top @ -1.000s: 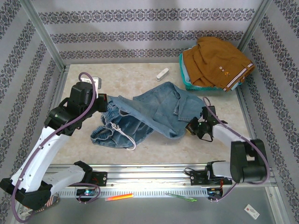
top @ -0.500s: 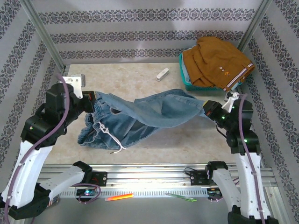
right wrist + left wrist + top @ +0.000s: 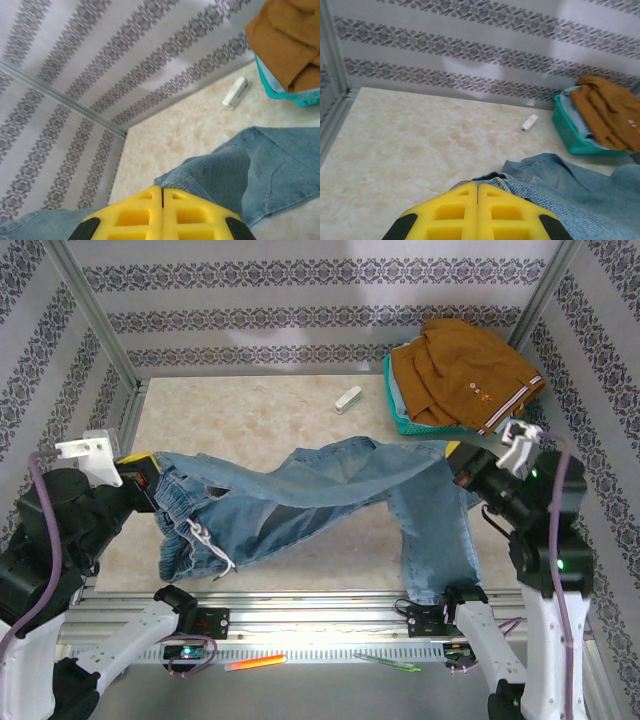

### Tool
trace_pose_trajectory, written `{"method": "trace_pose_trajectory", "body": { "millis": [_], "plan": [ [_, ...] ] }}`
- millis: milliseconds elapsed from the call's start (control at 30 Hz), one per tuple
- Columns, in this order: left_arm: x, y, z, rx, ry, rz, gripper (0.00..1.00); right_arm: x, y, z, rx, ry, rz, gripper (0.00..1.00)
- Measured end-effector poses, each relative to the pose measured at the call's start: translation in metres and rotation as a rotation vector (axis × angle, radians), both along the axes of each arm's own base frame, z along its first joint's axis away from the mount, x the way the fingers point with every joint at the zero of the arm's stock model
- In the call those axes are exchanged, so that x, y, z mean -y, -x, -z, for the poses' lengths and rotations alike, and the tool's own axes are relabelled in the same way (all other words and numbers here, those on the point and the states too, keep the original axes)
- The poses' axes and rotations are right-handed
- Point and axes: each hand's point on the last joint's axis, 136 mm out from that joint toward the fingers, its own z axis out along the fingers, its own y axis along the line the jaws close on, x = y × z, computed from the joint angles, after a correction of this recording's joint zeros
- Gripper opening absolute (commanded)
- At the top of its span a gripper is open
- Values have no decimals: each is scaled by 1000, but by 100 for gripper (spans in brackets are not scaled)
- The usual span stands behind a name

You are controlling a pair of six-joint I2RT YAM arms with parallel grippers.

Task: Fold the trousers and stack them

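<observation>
Trousers of faded blue denim, limp, heavy: left gripper clenches waistband at nine o'clock, right gripper a leg at three

The trousers are faded light blue denim; the counter is cream and marbled. At far right, a teal basket holds a mustard-brown garment. The walls carry grey floral stripes.

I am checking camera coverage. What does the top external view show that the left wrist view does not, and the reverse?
Top external: the trousers stretched wide, one leg reaching toward the near rail, and the white drawstring. Left wrist: the left fingers, yellow, shut on denim. Both: the teal basket, the brown garment, the small white object.
</observation>
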Motion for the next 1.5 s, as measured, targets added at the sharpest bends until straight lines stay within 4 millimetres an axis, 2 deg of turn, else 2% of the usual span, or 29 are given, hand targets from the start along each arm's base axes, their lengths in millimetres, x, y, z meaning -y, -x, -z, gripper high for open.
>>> {"method": "trace_pose_trajectory", "body": {
  "millis": [167,267,367,467,500,567,633,667,700,733,767,800,833,900,967,1067,1133,1167,1233,1267,1300,1333,1400,1500],
  "plan": [
    [-9,-34,40,-117,-124,-118,0,-6,-79,64,-212,67,-51,0],
    [-18,-61,43,-131,-171,-206,0,-18,-124,89,-307,118,-101,0],
    [-40,-90,50,-161,-166,-324,0,-43,-170,79,-288,174,-172,0],
    [-82,-111,66,-203,-73,-466,0,-88,-215,48,-200,215,-273,0],
    [-100,-117,75,-219,-24,-520,0,-103,-230,39,-168,221,-298,6],
    [-128,-128,100,-260,69,-599,0,-125,-253,36,-140,222,-335,14],
    [-148,-141,133,-324,150,-654,0,-139,-275,52,-160,222,-357,43],
    [-154,-149,151,-362,186,-666,6,-143,-284,64,-181,223,-363,49],
    [-158,-157,171,-408,219,-672,17,-144,-294,81,-213,229,-364,53],
    [-160,-163,190,-447,247,-677,19,-142,-300,98,-250,235,-365,56],
    [-161,-168,207,-480,272,-681,36,-141,-303,116,-294,244,-367,58],
    [-161,-169,224,-514,297,-684,60,-138,-303,134,-344,254,-366,61],
    [-161,-169,235,-531,318,-689,73,-134,-299,148,-384,268,-364,64],
    [-159,-163,252,-559,359,-700,85,-123,-284,170,-448,288,-350,69],
    [-157,-160,255,-552,395,-695,89,-108,-255,181,-495,303,-323,68],
    [-139,-156,243,-498,426,-631,89,-77,-202,178,-509,285,-239,66],
    [-110,-152,228,-453,403,-547,89,-52,-169,170,-485,250,-155,65],
    [-88,-149,219,-430,385,-484,89,-38,-154,169,-467,231,-108,65],
    [-36,-139,208,-392,347,-333,88,-14,-130,180,-455,197,-20,66],
    [-7,-129,208,-386,334,-247,88,0,-117,193,-474,181,27,68],
    [19,-116,213,-391,323,-169,88,12,-107,208,-502,168,67,69],
    [37,-105,220,-402,316,-120,87,23,-98,224,-540,157,104,69],
    [71,-77,252,-469,288,-28,87,47,-81,260,-634,117,184,70],
    [105,-43,305,-590,200,51,88,74,-60,295,-734,52,285,71]
  ]
}}
